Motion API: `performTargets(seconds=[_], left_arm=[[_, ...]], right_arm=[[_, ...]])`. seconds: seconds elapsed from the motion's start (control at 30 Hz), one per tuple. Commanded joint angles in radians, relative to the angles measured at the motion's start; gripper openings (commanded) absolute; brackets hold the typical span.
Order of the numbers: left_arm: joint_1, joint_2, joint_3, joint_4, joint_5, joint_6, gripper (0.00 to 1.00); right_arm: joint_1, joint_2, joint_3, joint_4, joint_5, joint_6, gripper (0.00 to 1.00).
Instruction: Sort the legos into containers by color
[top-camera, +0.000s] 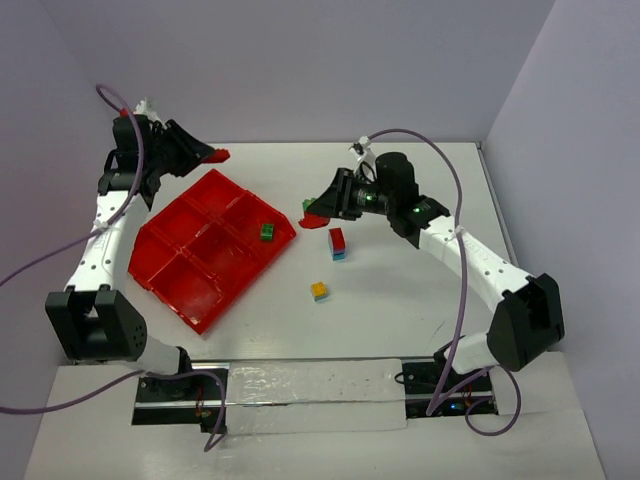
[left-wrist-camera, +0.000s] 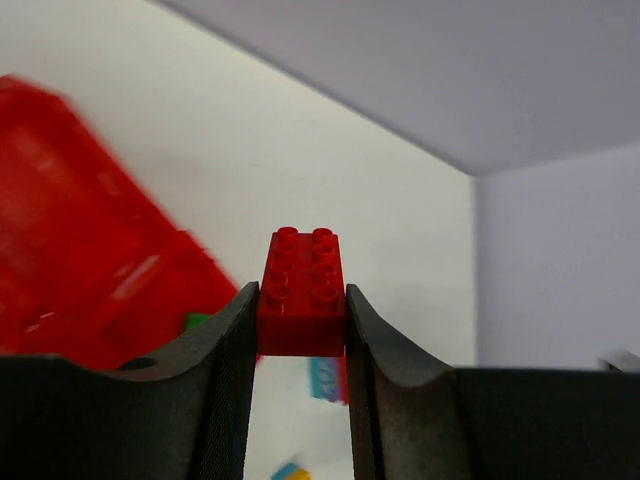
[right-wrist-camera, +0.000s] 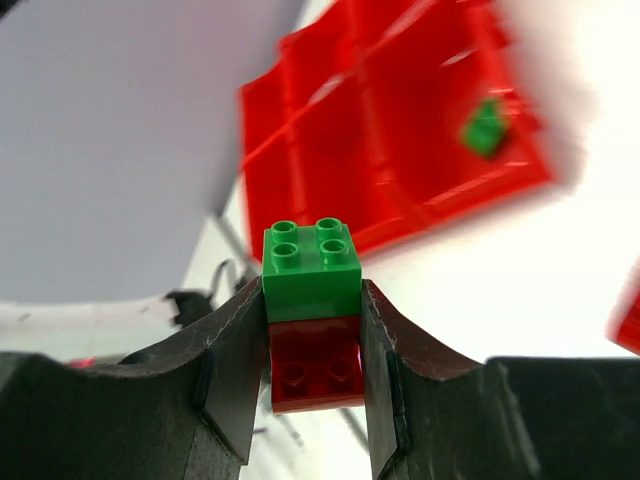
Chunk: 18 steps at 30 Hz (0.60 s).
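Note:
My left gripper (top-camera: 212, 155) is shut on a red brick (left-wrist-camera: 302, 292), held in the air beyond the far left corner of the red tray (top-camera: 160, 262). My right gripper (top-camera: 316, 214) is shut on a green-over-red stacked cube (right-wrist-camera: 312, 305), just right of the tray's right corner. A green brick (top-camera: 268, 232) lies in the tray's right compartment and shows in the right wrist view (right-wrist-camera: 486, 127). A red-and-teal cube (top-camera: 337, 243) and a yellow-and-teal cube (top-camera: 319, 291) stand on the white table.
The tray (right-wrist-camera: 340, 110) sits diagonally at centre left. Purple cables loop from both arms. Grey walls close the table at the back and sides. A clear plastic strip (top-camera: 320, 395) lies along the near edge between the arm bases.

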Motion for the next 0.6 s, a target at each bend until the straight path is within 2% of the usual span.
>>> performTargets(seconds=[0.0, 0.13, 0.23, 0.57], left_arm=[[0.003, 0.079, 0.029, -0.182, -0.302, 0.094, 0.0], [0.002, 0.132, 0.029, -0.172, -0.361, 0.109, 0.0], [0.002, 0.161, 0.019, -0.124, -0.344, 0.116, 0.0], [-0.017, 0.317, 0.061, -0.108, -0.383, 0.125, 0.0]], right_arm=[[-0.018, -0.061, 0.04, -0.165, 0.145, -0.102, 0.0], [-0.019, -0.059, 0.066, -0.21, 0.194, -0.112, 0.0], [-0.019, -0.054, 0.06, -0.209, 0.193, -0.107, 0.0], [-0.021, -0.058, 0.044, -0.217, 0.212, -0.095, 0.0]])
